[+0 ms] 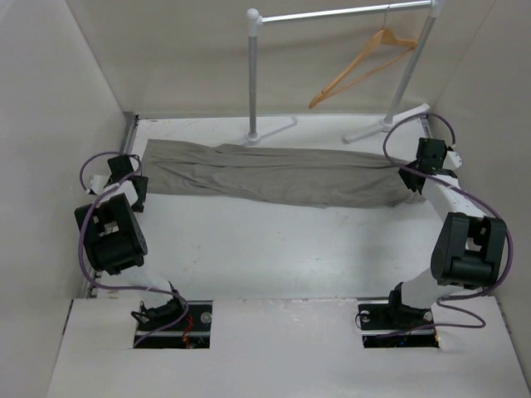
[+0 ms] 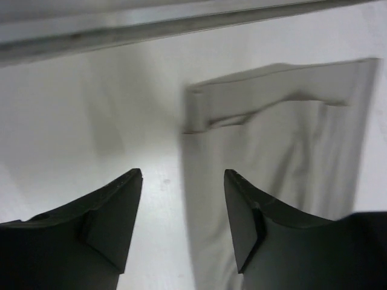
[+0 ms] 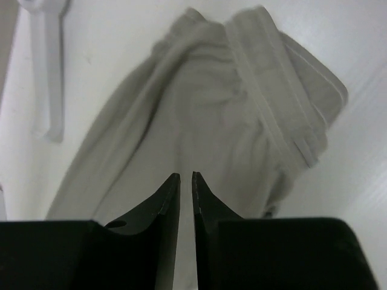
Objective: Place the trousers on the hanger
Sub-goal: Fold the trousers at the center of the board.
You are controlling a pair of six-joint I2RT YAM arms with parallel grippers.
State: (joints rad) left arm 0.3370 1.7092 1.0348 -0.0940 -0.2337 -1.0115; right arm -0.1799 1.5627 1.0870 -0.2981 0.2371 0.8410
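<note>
Our left claw (image 2: 181, 175) stands wide astride the trousers (image 2: 284, 169) edge, ready to pinch. The right claw (image 3: 186, 176), a narrow slit, seemingly grips nothing.

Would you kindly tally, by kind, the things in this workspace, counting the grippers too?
trousers: 1
hanger: 1
clothes rail: 1
grippers: 2, the left gripper and the right gripper
Total: 5
</note>
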